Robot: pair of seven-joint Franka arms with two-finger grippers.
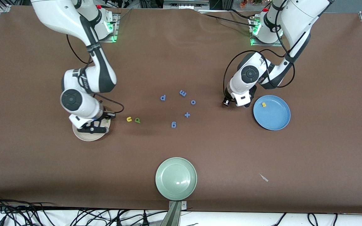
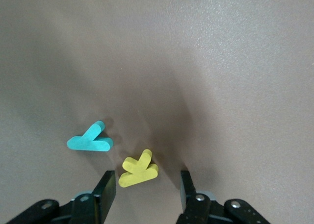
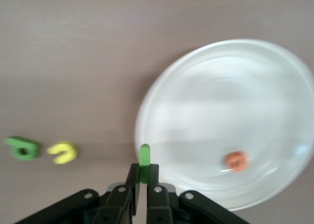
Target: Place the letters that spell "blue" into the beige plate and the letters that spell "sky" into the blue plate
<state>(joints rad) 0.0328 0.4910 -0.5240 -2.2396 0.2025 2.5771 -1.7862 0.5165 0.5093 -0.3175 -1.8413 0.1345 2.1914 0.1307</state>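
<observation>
The thin green l (image 3: 144, 155) is pinched upright between the clenched fingers of the right gripper (image 3: 143, 181), which hangs over the rim of the beige plate (image 3: 196, 106) at the right arm's end of the table. The orange e (image 3: 237, 161) already lies in that plate. On the cloth just beside the plate sit the yellow u (image 1: 129, 119) and the green b (image 1: 137, 120), close together, the u nearer the plate.

At the left arm's end, the yellow s (image 1: 264, 104) lies in the blue plate (image 1: 275, 121). Beside that plate the left gripper (image 2: 146, 186) is over the yellow k (image 2: 138, 168), its fingers spread on either side and grasping nothing; the teal y (image 2: 91, 141) lies just beside the k.

In the middle of the table lie blue letters (image 1: 183, 93) and a plus sign (image 1: 187, 115). The pale green plate (image 1: 176, 178) sits nearest the front camera.
</observation>
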